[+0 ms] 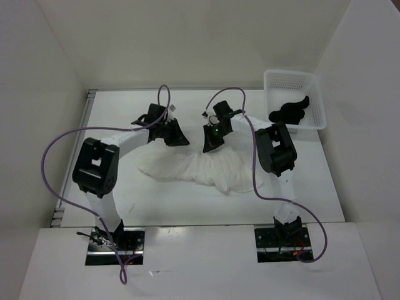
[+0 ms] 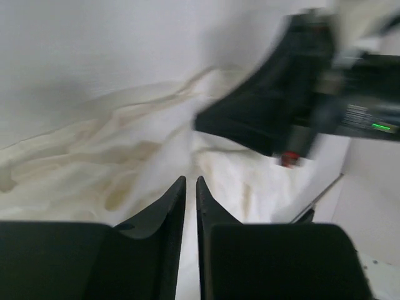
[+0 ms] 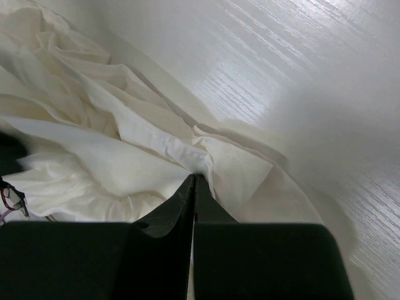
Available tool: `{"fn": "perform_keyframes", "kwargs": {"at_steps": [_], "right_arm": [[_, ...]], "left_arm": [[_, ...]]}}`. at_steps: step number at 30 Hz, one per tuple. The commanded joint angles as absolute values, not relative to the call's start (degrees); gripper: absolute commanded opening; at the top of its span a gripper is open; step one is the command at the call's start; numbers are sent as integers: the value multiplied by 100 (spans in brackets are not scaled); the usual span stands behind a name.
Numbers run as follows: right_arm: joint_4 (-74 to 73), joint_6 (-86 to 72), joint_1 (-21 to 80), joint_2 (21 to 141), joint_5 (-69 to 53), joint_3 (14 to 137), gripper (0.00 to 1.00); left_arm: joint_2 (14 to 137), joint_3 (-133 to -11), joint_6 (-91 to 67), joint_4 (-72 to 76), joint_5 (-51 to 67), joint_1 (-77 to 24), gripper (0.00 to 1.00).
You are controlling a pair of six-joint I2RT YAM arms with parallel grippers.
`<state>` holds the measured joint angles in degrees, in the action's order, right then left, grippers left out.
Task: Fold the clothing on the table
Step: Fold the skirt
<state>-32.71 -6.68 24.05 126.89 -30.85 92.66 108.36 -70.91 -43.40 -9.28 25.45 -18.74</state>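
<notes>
Pinching the clothing point(image 3: 125, 156), the right claw point(image 3: 192, 182) was clenched; the left claw point(image 2: 191, 182), barely parted, held none of it.

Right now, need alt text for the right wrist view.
The right gripper, jaws shut, pinches a fold of the wrinkled white clothing at its tips. The fabric bunches across the left and centre of the view, and the bare white table fills the upper right.
</notes>
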Motion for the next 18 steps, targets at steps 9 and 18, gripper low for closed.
{"fn": "perform_keyframes", "kwargs": {"at_steps": [9,18], "right_arm": [[-2936,-686,2329,12771,-2865,9176,0],[-2936,-686,2329,12718,-2865,9176,0]], "left_arm": [[9404,-6786,-4298,-580,3023,-2064,28],[10115,-6311,-4465,-334,2452,-2065,13]]}}
